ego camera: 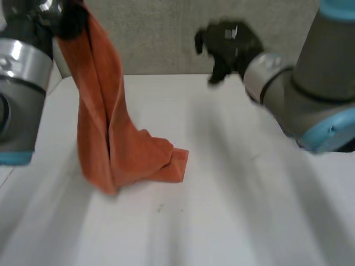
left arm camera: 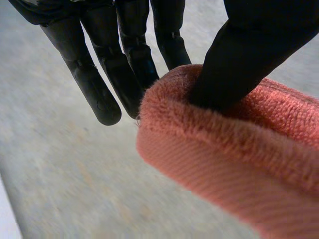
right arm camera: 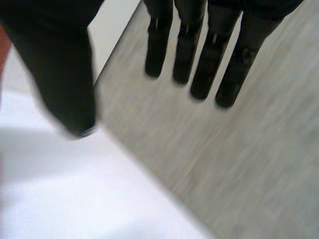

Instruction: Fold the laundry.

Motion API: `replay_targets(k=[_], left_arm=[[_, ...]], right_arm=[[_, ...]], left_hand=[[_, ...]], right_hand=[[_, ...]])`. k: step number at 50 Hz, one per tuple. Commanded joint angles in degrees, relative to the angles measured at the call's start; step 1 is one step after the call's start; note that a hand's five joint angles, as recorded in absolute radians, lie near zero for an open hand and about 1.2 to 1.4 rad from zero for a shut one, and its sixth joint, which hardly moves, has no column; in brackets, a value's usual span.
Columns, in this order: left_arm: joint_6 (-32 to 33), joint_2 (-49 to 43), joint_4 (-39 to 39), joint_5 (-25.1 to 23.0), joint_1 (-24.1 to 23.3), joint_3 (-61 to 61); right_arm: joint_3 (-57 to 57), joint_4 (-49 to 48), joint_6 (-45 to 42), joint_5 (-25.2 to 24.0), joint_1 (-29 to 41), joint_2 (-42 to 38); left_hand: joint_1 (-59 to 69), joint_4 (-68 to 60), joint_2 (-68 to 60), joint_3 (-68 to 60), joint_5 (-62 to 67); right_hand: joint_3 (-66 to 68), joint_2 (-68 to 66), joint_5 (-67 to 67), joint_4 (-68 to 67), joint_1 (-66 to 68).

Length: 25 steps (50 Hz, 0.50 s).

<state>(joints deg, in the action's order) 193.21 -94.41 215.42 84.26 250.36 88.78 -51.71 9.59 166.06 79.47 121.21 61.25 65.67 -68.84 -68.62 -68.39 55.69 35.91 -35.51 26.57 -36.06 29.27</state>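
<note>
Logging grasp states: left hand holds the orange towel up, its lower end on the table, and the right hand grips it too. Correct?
No: the right hand grips nothing. The right wrist view shows its fingers straight and empty. The rest holds: the left hand holds the orange towel up, its lower end on the table.

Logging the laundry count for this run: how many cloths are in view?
1. One orange towel, its top pinched by the left hand and held up, its lower end bunched on the white table. No second cloth seen.
</note>
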Motion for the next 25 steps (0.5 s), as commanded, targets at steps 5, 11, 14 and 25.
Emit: replay_targets(k=[5,11,14,25], left_arm=[[0.1,6.5,-1.0,-1.9,-3.4,7.5],[0.2,9.6,-2.0,-2.0,-3.7,9.0],[0.5,10.1,-2.5,-2.1,-3.8,9.0],[0.4,10.2,-3.1,-2.1,-3.9,9.0]], right_arm=[[-11.0,1.7,31.4,-1.7,-1.9,-1.6],[-17.7,1.1,42.9,-7.5,-1.8,-2.1],[-19.8,0.3,42.8,-7.7,-1.1,-2.1],[-24.3,-8.9,43.1,-6.3,5.7,-6.2]], left_hand=[[14.3,-11.2,-11.4,-11.6,14.3],[14.3,-11.2,-11.4,-11.6,14.3],[14.3,-11.2,-11.4,-11.6,14.3],[14.3,-11.2,-11.4,-11.6,14.3]], right_hand=[[-14.2,13.8,-14.9,14.4,-7.6],[-18.1,17.7,-18.7,18.2,-11.4],[-19.3,18.9,-19.9,19.4,-12.6],[-22.1,21.7,-22.8,22.3,-15.5]])
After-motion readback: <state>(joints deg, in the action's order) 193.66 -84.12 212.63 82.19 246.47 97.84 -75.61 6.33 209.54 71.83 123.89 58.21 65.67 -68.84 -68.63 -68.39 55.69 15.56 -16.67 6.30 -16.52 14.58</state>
